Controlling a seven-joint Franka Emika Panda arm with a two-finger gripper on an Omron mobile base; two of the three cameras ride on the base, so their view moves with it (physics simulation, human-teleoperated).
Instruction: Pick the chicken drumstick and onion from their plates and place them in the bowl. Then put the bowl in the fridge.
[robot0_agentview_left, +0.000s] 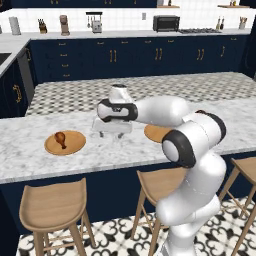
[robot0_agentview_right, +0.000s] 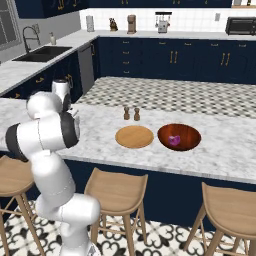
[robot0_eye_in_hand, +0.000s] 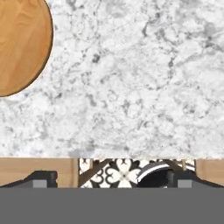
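Note:
The golden-brown chicken drumstick (robot0_agentview_left: 61, 138) lies on the left tan plate (robot0_agentview_left: 72, 147) on the marble island. My gripper (robot0_agentview_left: 111, 133) hangs open well above the counter, right of that plate, with nothing between its fingers. In the hand view the gripper (robot0_eye_in_hand: 111, 179) shows wide-spread tips over bare marble, and a plate's rim (robot0_eye_in_hand: 26, 48) curves in at the upper left, with no food on the part that shows. The second plate (robot0_agentview_right: 134, 136) sits bare. Right of it, the dark reddish-brown bowl (robot0_agentview_right: 187, 131) holds the purple onion (robot0_agentview_right: 174, 140). The fridge is out of view.
Two small shakers (robot0_agentview_right: 131, 114) stand behind the bare plate. Wooden stools (robot0_agentview_left: 52, 205) line the island's near edge. Navy cabinets and a sink (robot0_agentview_right: 42, 52) lie beyond the tiled floor.

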